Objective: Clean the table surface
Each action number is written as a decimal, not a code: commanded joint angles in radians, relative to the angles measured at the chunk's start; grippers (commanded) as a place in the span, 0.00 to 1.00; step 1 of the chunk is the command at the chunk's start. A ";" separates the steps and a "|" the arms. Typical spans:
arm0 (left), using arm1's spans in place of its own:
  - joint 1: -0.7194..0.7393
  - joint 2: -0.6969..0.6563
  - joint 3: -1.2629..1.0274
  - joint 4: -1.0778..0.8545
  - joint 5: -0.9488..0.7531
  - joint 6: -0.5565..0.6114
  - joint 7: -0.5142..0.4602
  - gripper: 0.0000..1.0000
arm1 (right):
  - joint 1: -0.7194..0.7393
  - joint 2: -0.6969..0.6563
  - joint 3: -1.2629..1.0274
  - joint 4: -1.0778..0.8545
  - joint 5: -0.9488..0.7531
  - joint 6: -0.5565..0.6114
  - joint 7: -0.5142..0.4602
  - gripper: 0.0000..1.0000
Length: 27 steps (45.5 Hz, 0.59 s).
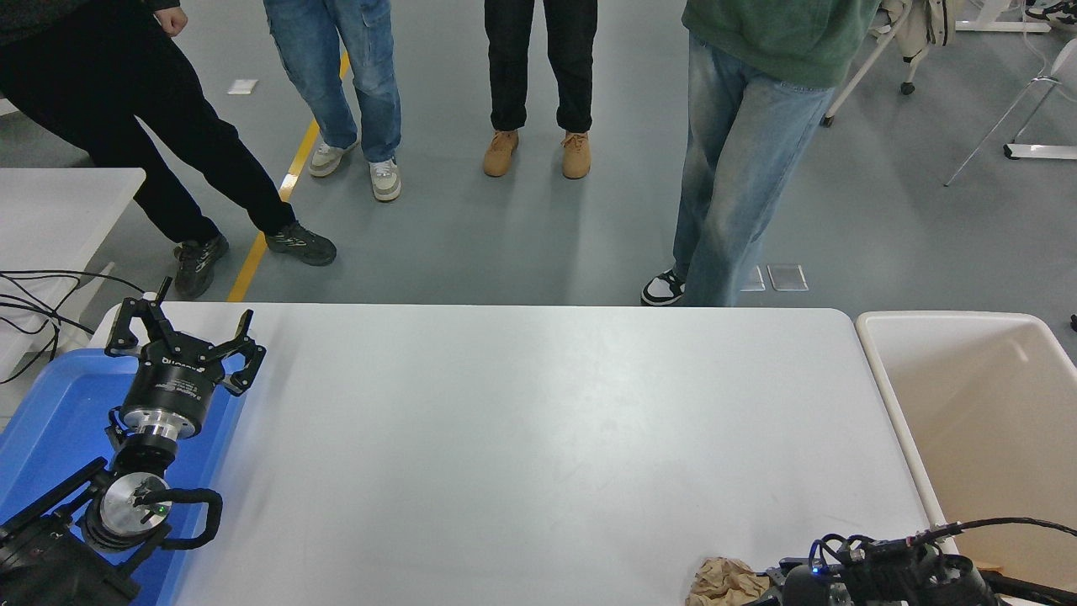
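The table surface is a wide white tabletop. A crumpled ball of brown paper lies on it at the near edge, right of the middle, partly cut off by the picture's bottom. My right gripper sits low at the bottom right, right beside the paper and mostly out of the picture. Whether it holds the paper does not show. My left gripper is parked at the lower left over the blue tray, open and empty.
A blue plastic tray lies at the table's left end. A beige bin stands off its right end. A smaller white table with cables is at the left. Several people stand beyond the far edge.
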 commanded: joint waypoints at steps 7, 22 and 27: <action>0.000 0.000 0.000 0.000 -0.001 0.000 0.000 0.99 | 0.004 0.010 -0.008 -0.023 -0.012 -0.063 0.030 0.70; 0.000 0.000 0.000 0.000 -0.001 0.000 0.000 0.99 | 0.012 -0.010 0.010 -0.052 -0.021 -0.008 0.024 0.00; 0.000 0.000 0.000 0.000 0.001 0.000 0.000 0.99 | 0.012 -0.031 0.013 -0.048 -0.007 -0.008 0.029 0.00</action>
